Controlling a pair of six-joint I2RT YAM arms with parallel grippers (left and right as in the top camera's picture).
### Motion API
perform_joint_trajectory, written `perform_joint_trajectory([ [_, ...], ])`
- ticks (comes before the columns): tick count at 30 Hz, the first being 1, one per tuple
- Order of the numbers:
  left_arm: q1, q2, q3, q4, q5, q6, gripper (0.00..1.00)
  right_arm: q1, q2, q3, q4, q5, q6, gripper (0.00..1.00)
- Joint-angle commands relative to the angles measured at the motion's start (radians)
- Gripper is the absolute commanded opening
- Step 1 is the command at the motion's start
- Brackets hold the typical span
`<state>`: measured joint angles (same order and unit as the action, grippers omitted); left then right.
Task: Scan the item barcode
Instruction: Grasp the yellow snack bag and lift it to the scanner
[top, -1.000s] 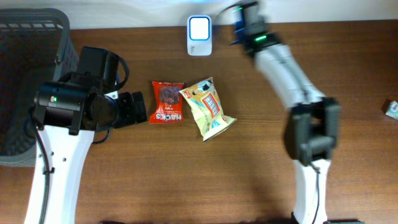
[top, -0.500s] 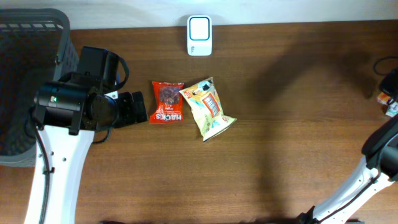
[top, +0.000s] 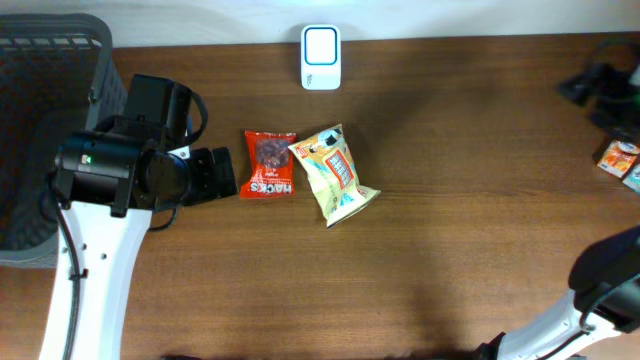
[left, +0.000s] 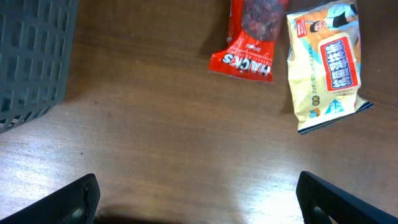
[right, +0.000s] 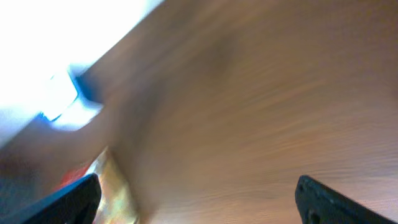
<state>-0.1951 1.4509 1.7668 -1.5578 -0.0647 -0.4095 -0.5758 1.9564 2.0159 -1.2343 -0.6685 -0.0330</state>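
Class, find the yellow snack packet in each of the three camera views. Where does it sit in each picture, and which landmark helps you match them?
Overhead: the yellow snack packet lies near the middle of the table, tilted.
Left wrist: it is at the upper right.
Right wrist: blurred; a yellow shape at the bottom left is probably it.
Shared landmark: the red HACKS packet, directly beside it in the overhead and left wrist views.

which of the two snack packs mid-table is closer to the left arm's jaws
The red pack lettered HACKS: it lies right beside the open left jaws, while the yellow pack sits beyond it, on its far side.
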Motion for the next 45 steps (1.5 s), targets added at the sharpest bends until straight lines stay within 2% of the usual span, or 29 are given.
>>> perform_joint_trajectory([
  [1,0.002,-0.004,0.005,0.001,-0.011,-0.009,0.99,0.179,0.031,-0.041,-0.152,-0.171,-0.335,0.95],
  [5,0.002,-0.004,0.005,0.001,-0.011,-0.009,0.99,0.503,0.031,-0.150,-0.102,0.072,-0.351,0.95],
  [6,0.002,-0.004,0.005,0.001,-0.011,-0.009,0.99,0.568,0.031,-0.180,-0.062,0.106,-0.341,0.99],
  [8,0.002,-0.004,0.005,0.001,-0.011,-0.009,0.99,0.723,0.032,-0.276,0.117,0.280,-0.139,0.99],
  [9,0.002,-0.004,0.005,0.001,-0.011,-0.009,0.99,0.776,0.032,-0.322,0.196,0.327,-0.090,0.99],
  [11,0.002,-0.004,0.005,0.001,-0.011,-0.009,0.99,0.890,0.032,-0.441,0.375,0.335,-0.080,0.99],
  [12,0.002,-0.004,0.005,0.001,-0.011,-0.009,0.99,0.919,0.032,-0.472,0.415,0.345,-0.077,0.99],
  [15,0.002,-0.004,0.005,0.001,-0.011,-0.009,0.99,1.003,0.034,-0.568,0.530,0.459,0.050,0.99],
  [16,0.002,-0.004,0.005,0.001,-0.011,-0.009,0.99,1.013,0.035,-0.586,0.553,0.463,0.060,0.95],
  [18,0.002,-0.004,0.005,0.001,-0.011,-0.009,0.99,1.028,0.040,-0.615,0.578,0.463,0.072,0.78],
  [19,0.002,-0.004,0.005,0.001,-0.011,-0.009,0.99,1.030,0.046,-0.616,0.576,0.463,0.077,0.73],
  [25,0.002,-0.004,0.005,0.001,-0.011,-0.009,0.99,1.041,0.101,-0.618,0.584,0.463,0.106,0.70],
  [26,0.002,-0.004,0.005,0.001,-0.011,-0.009,0.99,1.041,0.129,-0.618,0.587,0.463,0.122,0.62],
  [27,0.002,-0.004,0.005,0.001,-0.011,-0.009,0.99,1.041,0.134,-0.618,0.586,0.463,0.129,0.43],
  [30,0.002,-0.004,0.005,0.001,-0.011,-0.009,0.99,1.034,0.117,-0.577,0.552,0.463,0.175,0.06],
  [32,0.002,-0.004,0.005,0.001,-0.011,-0.009,0.99,1.016,0.112,-0.503,0.479,0.443,0.227,0.04],
  [35,0.002,-0.004,0.005,0.001,-0.011,-0.009,0.99,0.932,0.112,-0.338,0.354,0.076,0.282,0.04],
  [38,0.002,-0.004,0.005,0.001,-0.011,-0.009,0.99,0.805,0.113,-0.308,0.355,-0.406,0.341,0.04],
  [42,0.002,-0.004,0.005,0.001,-0.011,-0.009,0.99,0.689,0.113,-0.309,0.347,-0.756,0.509,0.04],
  [45,0.002,-0.004,0.005,0.001,-0.011,-0.009,0.99,0.680,0.113,-0.309,0.342,-0.883,0.656,0.04],
])
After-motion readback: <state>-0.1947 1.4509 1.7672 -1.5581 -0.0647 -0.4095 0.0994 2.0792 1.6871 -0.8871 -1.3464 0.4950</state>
